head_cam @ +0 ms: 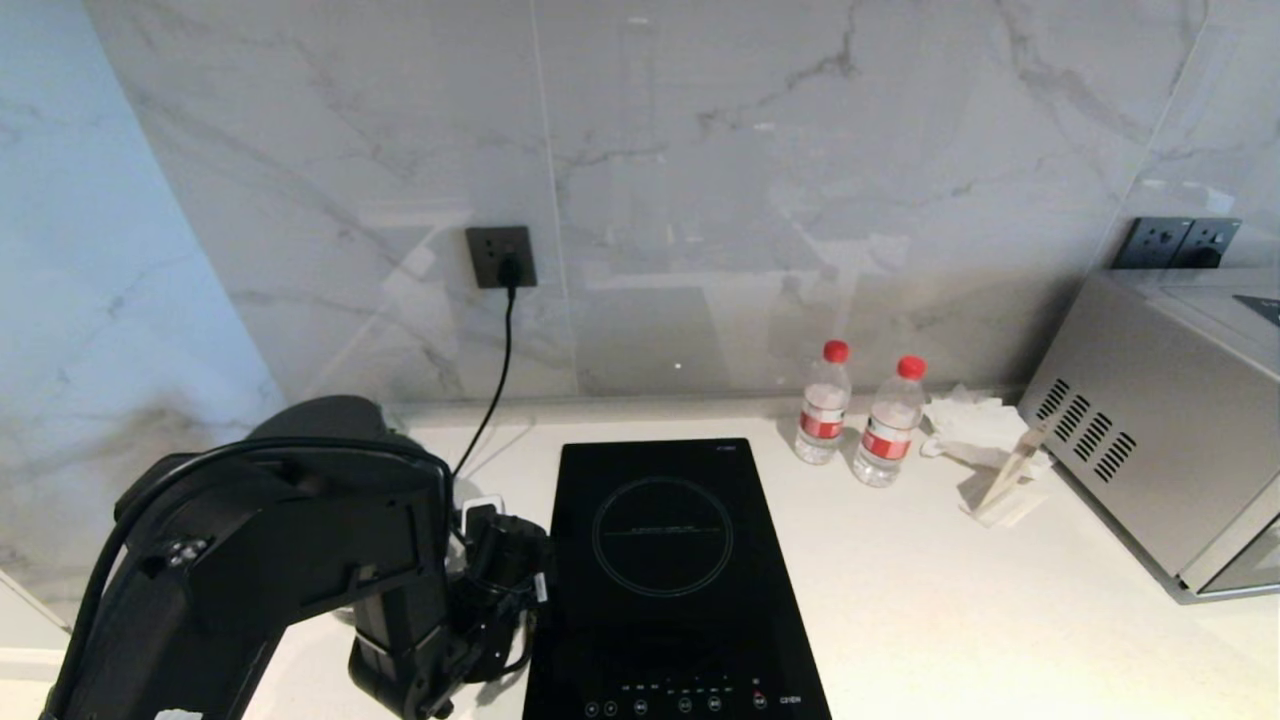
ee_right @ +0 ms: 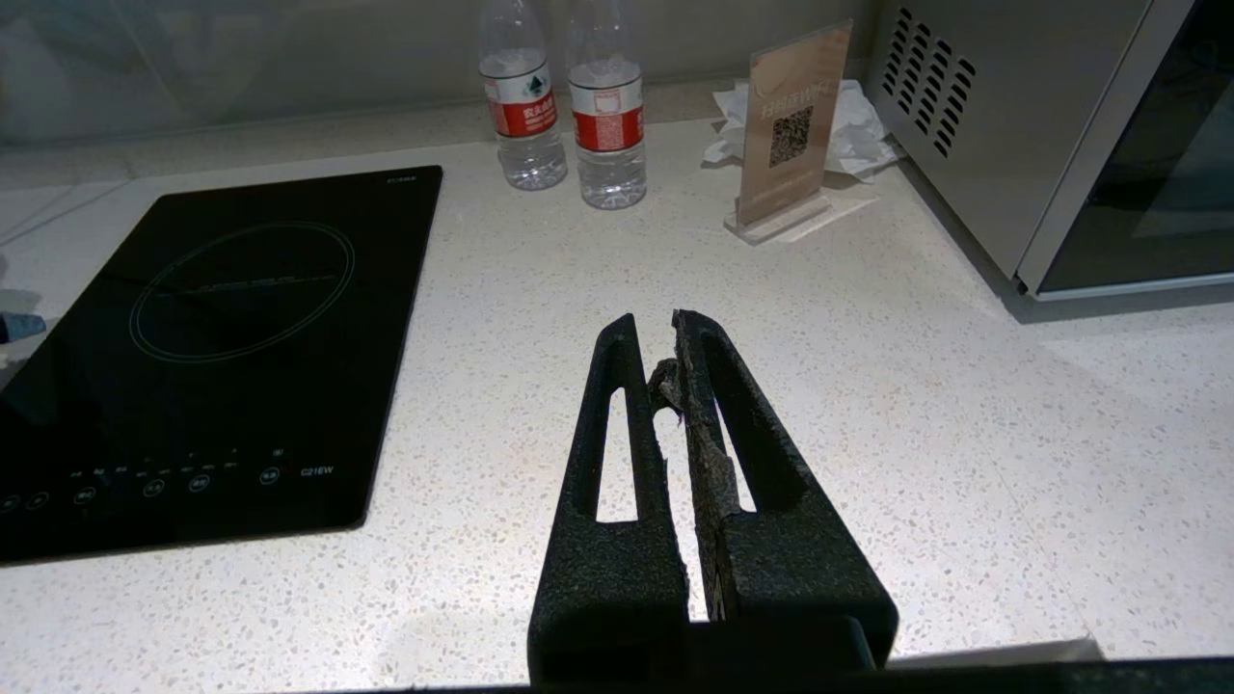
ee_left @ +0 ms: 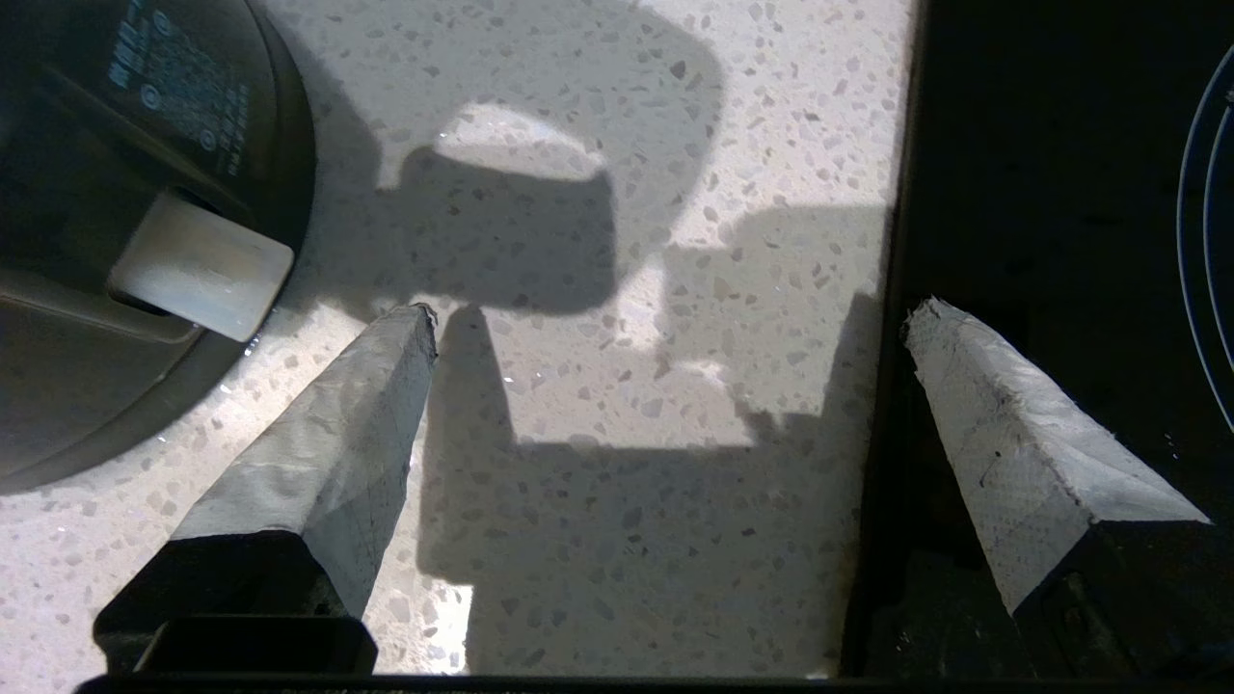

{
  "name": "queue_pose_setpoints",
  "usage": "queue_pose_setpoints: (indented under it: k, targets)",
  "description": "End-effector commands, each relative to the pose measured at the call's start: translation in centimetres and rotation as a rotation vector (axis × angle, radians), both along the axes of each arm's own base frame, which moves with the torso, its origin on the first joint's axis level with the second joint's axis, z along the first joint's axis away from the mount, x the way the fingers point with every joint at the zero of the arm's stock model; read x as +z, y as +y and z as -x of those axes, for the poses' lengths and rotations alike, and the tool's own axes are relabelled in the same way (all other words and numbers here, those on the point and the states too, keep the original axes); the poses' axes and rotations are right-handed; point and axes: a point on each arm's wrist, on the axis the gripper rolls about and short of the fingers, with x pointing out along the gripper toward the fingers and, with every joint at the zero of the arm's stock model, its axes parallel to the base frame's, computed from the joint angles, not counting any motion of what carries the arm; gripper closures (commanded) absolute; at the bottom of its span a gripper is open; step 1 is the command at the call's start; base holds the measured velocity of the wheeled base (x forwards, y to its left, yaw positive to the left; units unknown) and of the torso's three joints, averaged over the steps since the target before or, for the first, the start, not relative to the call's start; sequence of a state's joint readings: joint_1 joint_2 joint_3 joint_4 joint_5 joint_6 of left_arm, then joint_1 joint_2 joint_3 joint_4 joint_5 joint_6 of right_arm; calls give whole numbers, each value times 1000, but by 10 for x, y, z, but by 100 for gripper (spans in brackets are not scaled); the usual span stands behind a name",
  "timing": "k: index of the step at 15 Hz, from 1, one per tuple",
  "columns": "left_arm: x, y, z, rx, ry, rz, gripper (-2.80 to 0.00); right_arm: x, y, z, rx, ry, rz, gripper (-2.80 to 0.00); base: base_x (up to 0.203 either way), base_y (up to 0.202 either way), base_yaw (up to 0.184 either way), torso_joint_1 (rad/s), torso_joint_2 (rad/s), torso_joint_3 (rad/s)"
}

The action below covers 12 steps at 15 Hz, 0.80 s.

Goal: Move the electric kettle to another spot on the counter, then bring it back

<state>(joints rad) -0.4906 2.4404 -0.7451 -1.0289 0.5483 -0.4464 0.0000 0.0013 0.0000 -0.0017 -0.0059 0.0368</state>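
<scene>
Kitchen, domestic or serviced-apartment type. Speckled white stone worktop (head_cam: 950,600) against a grey-veined marble-look wall (head_cam: 700,180). Black glass induction hob (head_cam: 670,570) lying on the worktop, touch controls along its near edge. Stainless microwave-style oven (head_cam: 1160,440) at the right. Wall sockets (head_cam: 500,256) above the worktop, one with a cord plugged in. Two sealed water bottles (head_cam: 823,415), a small acrylic sign with a QR code (ee_right: 792,135) and crumpled tissue (head_cam: 965,425) near the wall.
</scene>
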Motion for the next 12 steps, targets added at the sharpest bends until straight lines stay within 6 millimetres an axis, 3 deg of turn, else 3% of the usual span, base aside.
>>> queue_pose_setpoints:
  k: [1, 12]
  targets:
    - [0, 0, -1, 4, -8, 2, -280, 0, 0, 0, 0, 0, 0, 0, 0, 0, 0, 0, 0, 0]
    - [7, 0, -5, 82, -102, -46, -280, 0, 0, 0, 0, 0, 0, 0, 0, 0, 0, 0, 0, 0]
